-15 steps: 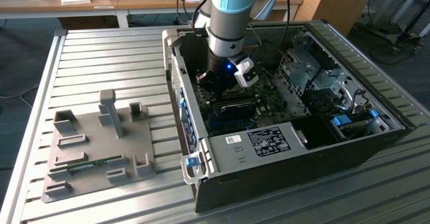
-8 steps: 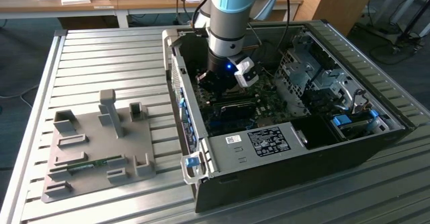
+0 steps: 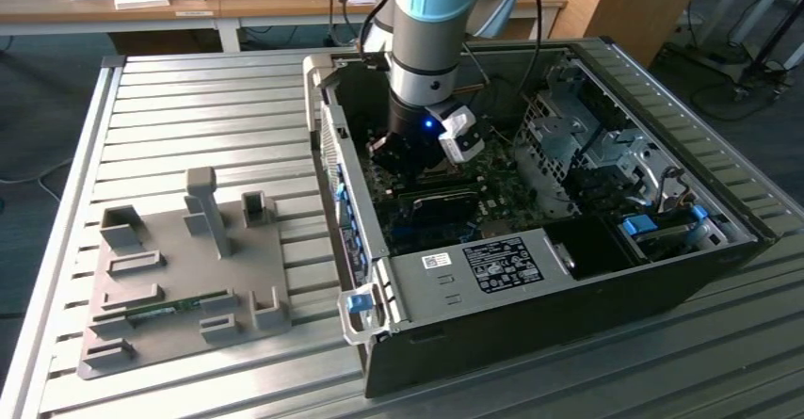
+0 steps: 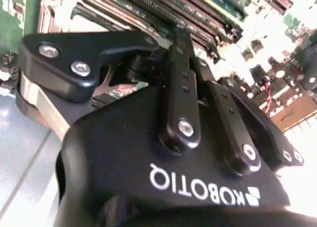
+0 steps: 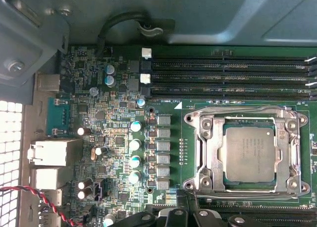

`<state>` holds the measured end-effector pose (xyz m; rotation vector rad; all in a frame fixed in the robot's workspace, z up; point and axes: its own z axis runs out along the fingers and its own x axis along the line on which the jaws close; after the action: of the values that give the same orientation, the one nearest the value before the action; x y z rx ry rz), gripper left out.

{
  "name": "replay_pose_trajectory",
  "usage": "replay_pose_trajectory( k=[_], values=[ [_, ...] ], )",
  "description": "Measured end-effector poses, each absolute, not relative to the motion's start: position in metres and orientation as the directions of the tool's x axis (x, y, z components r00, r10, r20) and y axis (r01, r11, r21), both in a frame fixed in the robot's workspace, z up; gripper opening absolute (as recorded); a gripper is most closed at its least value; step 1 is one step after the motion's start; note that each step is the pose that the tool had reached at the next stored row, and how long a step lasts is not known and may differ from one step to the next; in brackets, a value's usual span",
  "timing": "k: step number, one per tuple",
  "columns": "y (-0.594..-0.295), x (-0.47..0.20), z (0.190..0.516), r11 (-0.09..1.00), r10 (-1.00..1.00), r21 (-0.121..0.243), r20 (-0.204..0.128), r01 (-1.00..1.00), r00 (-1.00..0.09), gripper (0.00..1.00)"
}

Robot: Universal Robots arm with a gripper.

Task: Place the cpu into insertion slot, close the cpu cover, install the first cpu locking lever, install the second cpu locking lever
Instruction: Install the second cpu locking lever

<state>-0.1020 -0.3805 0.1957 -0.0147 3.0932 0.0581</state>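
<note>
Inside open computer case (image 3: 377, 278) on ribbed metal table (image 3: 188, 108). Arm reaching straight down over motherboard (image 5: 119, 138).

End effector (image 4: 174, 34): black, jointed links converging to one narrow tip. Apparently pressed together, nothing pinched.

The cpu (image 5: 249, 155): flat, square, pale silvery-grey, matte. Seated level in the socket, edges parallel to the socket's sides.

The cpu cover (image 5: 200, 152): bright stamped-metal frame, open centre, screw heads at the corners. Seemingly folded down flat around the chip, not raised.

Key relation, from the first wrist view: tip of end effector just beside one corner of the frame, on the side facing the row of round capacitors (image 5: 135, 126). Chip centre a little further in, across the frame's rail. No square-on line to the chip; closer to the socket's rim than to its middle.

Thin wire rods along the frame's edges, probably the locking levers. Latched or free: cannot tell.

Long dark memory slots (image 5: 228, 78) parallel to one socket side. Grey moulded fixture tray (image 3: 176, 278) well apart, out on the table.
</note>
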Motion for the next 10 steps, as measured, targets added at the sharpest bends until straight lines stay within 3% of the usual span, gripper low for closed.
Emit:
replay_pose_trajectory(
  k=[10],
  values=[
    [-0.3795, -0.1021, 0.2052, 0.999, -0.008, 0.039, -0.048, -0.01, -0.999, 0.11]
  ],
)
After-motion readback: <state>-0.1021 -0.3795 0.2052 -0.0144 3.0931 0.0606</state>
